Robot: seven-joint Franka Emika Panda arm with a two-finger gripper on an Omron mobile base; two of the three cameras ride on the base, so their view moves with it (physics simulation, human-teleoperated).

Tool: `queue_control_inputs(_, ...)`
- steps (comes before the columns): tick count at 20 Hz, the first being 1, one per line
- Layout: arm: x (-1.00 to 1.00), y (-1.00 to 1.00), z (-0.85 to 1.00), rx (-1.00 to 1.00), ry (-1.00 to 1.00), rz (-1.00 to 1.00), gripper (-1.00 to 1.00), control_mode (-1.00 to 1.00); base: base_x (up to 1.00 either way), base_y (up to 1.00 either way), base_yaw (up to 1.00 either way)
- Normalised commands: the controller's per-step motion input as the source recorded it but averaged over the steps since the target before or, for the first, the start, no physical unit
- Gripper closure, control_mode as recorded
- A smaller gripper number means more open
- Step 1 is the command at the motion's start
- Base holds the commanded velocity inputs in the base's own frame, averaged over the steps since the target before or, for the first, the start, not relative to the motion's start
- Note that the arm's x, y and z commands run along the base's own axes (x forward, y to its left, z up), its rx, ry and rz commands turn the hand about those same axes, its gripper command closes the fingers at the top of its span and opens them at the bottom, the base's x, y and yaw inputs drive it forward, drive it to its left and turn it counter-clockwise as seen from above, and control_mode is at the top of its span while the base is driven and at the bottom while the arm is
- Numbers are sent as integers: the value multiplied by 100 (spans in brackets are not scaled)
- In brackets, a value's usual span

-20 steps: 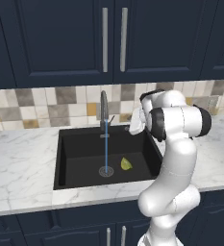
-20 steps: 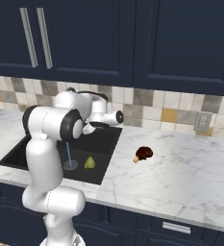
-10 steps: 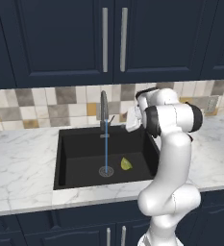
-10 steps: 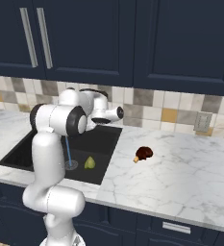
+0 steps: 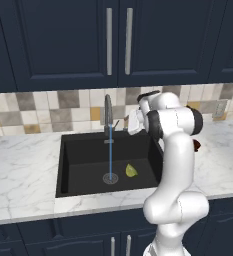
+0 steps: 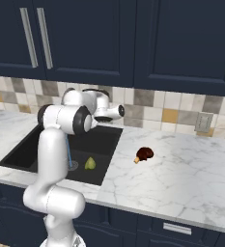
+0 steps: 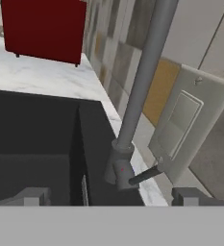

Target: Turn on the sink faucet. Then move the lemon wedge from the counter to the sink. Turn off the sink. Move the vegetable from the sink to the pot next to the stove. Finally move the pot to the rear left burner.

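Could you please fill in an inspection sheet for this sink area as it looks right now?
Surface: white marble counter around a black sink.
Job's things: water runs from the sink faucet to the drain; its lever sticks out sideways at the base. The lemon wedge lies on the sink floor beside the drain.
Clutter: a dark reddish-brown lump on the counter right of the sink; a red box by the backsplash.
Grippers: the gripper, fingers apart and holding nothing, faces the faucet base.
Cables: nothing seen.
Surroundings: dark blue cabinets, a tiled backsplash, a wall switch.
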Motion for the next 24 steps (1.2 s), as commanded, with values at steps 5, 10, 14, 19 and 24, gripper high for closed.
queue_control_inputs(5, 23, 0, -17, 0, 0, 0, -100, -100, 0, 0, 0)
queue_control_inputs(10, 20, 0, -10, 0, 0, 0, -100, -100, 0, 0, 0)
queue_control_inputs(14, 11, 1, 0, 0, 0, 0, -100, -100, 0, 0, 0)
queue_control_inputs(19, 10, 4, 0, 0, 2, 0, -100, -100, 0, 0, 0)
queue_control_inputs(24, 2, 8, 0, 0, 2, 2, -100, -100, 0, 0, 0)
